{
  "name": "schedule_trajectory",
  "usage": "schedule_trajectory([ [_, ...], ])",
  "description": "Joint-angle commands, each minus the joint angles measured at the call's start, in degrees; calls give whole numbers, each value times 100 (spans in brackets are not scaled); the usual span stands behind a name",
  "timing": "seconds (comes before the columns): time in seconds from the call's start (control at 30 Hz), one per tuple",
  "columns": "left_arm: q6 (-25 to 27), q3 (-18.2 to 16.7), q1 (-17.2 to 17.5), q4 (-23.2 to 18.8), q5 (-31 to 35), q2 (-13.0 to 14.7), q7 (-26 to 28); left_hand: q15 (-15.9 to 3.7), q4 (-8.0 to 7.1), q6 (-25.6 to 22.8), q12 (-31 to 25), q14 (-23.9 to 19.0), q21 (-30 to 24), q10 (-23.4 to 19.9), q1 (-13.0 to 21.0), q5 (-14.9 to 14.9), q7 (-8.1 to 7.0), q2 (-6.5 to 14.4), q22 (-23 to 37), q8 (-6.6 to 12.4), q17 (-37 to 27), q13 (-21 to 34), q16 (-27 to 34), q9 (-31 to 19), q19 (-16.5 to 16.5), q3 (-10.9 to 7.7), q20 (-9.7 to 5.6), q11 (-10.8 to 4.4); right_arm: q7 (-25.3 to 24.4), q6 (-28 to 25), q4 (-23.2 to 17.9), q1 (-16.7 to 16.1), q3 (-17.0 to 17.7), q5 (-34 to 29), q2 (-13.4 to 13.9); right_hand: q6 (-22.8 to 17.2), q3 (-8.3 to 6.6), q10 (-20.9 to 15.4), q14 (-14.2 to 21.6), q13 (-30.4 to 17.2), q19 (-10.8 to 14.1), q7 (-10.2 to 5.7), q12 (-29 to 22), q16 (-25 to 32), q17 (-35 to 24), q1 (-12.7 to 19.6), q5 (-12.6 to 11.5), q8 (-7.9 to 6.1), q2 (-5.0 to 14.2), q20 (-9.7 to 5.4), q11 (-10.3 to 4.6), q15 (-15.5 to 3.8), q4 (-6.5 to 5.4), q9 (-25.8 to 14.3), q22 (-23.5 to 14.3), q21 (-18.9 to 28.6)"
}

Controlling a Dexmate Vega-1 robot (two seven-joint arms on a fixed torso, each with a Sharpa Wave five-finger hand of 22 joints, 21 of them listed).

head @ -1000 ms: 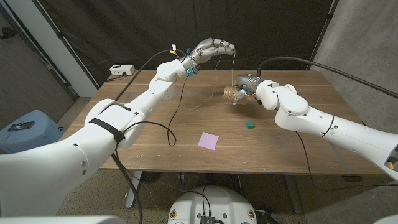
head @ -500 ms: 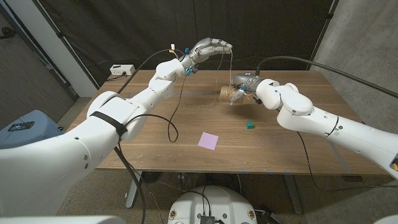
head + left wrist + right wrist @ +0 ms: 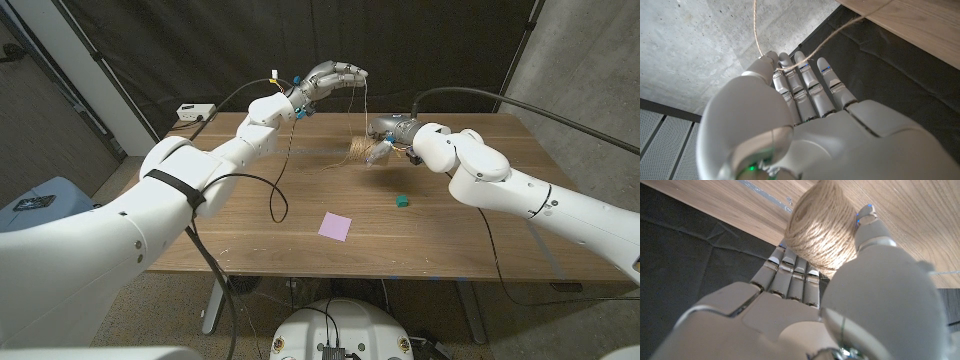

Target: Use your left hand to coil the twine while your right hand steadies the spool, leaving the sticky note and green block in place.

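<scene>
In the head view, the spool [image 3: 822,227] is half covered by my right hand [image 3: 805,315]; in the right wrist picture its far end is cut off at the edge. The twine [image 3: 756,27] runs out of the left wrist picture, and in the head view its thin line [image 3: 366,105] runs from the left hand down to the spool.

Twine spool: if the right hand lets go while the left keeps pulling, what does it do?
The round tan twine spool would probably roll or skid on the smooth wooden table; it looks light. The thin twine strand rising to the left hand seems limp, so it only pulls. The right hand likely prevents this.
</scene>
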State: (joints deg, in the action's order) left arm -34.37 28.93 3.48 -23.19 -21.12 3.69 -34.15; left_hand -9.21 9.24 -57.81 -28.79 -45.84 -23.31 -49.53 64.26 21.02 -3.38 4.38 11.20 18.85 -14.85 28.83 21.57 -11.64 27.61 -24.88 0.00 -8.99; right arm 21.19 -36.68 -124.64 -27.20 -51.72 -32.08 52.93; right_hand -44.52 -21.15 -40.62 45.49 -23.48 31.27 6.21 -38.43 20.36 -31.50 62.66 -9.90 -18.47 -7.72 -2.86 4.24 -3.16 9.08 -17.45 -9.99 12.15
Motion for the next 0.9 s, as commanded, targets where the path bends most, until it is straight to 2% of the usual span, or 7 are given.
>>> schedule_trajectory([
  [0.03,203,3,-104,177,97,-24,189,-4,0,-24,41,-21,-30,-22,0,56,-16,19,2,-18,-23,23,-34,-16,-11,26,-3,-9,-47,39,-269,-67,138,7,121,-1005,5,-1010,215,-31,27,-937,-6,-11,-11,659,-29,-35,828,-73,-972,-953,-12,-12,-21,-21],
  [0.9,876,222,-237,258,261,-95,772,6,8,-34,69,-49,-52,-67,20,69,11,32,1,-29,-30,52,-50,-19,-22,25,-4,-9,-284,327,-669,-333,610,444,430,-1033,34,-1047,264,-45,29,-939,-3,-21,-44,692,-31,-42,838,-89,-988,-963,0,-10,-21,-21],
])
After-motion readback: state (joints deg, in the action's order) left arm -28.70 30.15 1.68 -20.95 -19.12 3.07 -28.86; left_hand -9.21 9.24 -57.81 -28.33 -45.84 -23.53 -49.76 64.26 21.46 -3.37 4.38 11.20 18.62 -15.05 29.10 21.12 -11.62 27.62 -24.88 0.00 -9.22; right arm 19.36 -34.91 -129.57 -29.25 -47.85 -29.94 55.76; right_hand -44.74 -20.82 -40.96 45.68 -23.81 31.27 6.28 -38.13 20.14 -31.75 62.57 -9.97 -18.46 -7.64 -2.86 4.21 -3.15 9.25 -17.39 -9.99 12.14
